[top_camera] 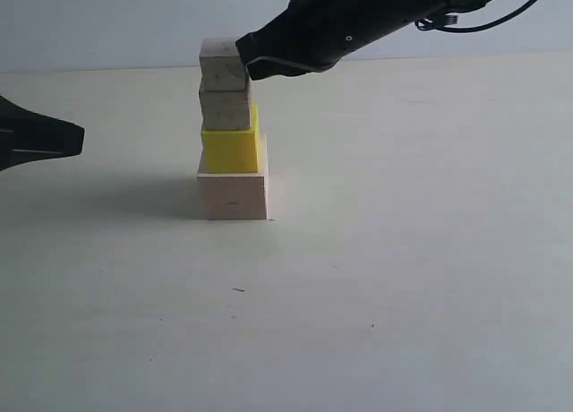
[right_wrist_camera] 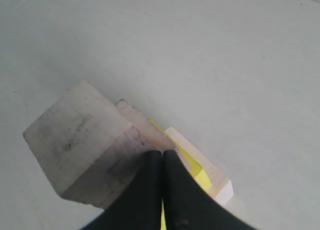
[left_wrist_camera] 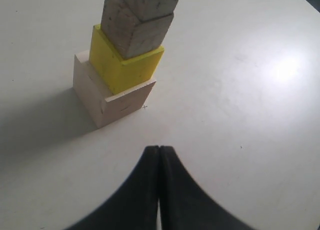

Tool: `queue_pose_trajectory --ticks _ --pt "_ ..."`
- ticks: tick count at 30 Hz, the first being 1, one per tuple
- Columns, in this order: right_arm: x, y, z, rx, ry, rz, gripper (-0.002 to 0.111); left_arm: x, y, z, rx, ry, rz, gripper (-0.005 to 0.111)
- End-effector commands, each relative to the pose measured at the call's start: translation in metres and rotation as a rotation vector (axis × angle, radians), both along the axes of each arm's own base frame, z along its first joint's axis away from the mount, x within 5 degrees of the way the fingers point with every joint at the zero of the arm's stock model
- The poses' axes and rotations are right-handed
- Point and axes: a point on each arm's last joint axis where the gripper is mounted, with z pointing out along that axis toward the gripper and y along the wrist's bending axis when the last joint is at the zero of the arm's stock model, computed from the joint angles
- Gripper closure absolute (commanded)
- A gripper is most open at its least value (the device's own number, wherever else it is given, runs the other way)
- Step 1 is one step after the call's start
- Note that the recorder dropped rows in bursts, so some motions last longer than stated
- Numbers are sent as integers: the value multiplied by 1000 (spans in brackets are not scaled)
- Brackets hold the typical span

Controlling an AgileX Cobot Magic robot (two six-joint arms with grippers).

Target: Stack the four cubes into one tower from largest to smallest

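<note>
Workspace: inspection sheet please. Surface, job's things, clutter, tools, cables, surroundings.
Surface: pale table, a few tiny specks.
Job's things: tower standing; big wood cube lowest, then yellow cube, small wood cube, top cube; edges not lined up.
Clutter: nothing seen.
Tools: right tool shut, tip at the top cube's side, holding nothing; left tool shut, away from the tower.
Cables: black cable on the right arm, off the table.
Surroundings: plain pale wall behind.
</note>
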Motion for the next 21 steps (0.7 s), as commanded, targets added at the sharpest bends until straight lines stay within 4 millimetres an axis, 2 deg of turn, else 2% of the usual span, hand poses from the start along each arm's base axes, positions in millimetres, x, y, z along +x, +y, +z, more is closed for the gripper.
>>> queue_pose_trajectory --ticks 1,10,21 --pt "0 1 2 12 -6 12 108 -1 -1 1 -13 -3 4 107" --pt "0 0 1 2 -6 13 108 -1 -1 1 -11 -3 3 107" --pt "-10 -10 21 -39 34 -52 108 -1 -1 1 -11 -3 3 107"
